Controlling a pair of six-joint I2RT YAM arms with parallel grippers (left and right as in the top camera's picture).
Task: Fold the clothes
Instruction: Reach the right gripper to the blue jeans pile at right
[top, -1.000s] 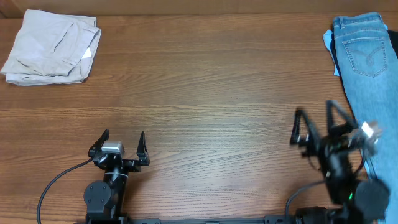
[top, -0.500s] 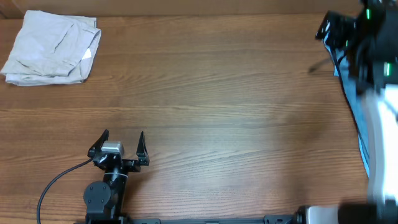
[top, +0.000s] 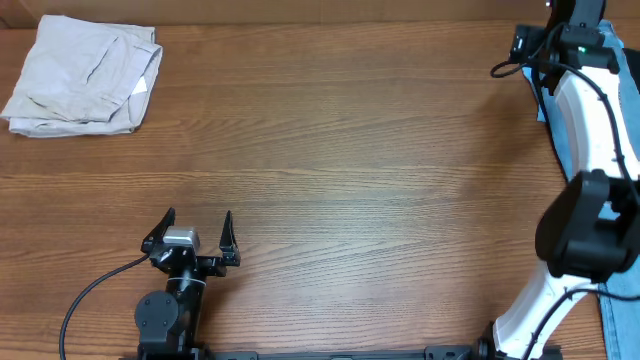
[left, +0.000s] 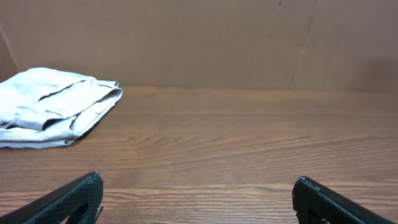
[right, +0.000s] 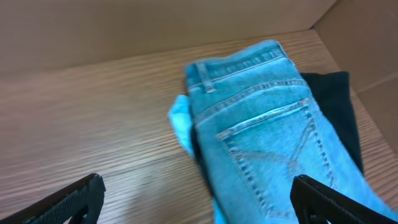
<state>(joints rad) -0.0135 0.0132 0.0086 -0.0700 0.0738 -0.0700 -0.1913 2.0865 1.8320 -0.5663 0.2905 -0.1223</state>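
The black left arm (top: 168, 305) carries a silver wrist block (top: 181, 238) and a black cable (top: 90, 287); the right arm (top: 582, 110) shows white links and black joints.

The wooden table (top: 350, 150) bore a folded pale garment (top: 85, 75) at its far-left corner. At far right lay the jeans (right: 267, 143), over a black cloth (right: 336, 112).

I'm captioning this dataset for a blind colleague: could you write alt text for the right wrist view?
Light blue jeans lie back-pocket up on a wooden table, over a black garment and a lighter blue cloth. The right end effector hovers above them, open and empty, its two dark fingers wide apart at the bottom corners.
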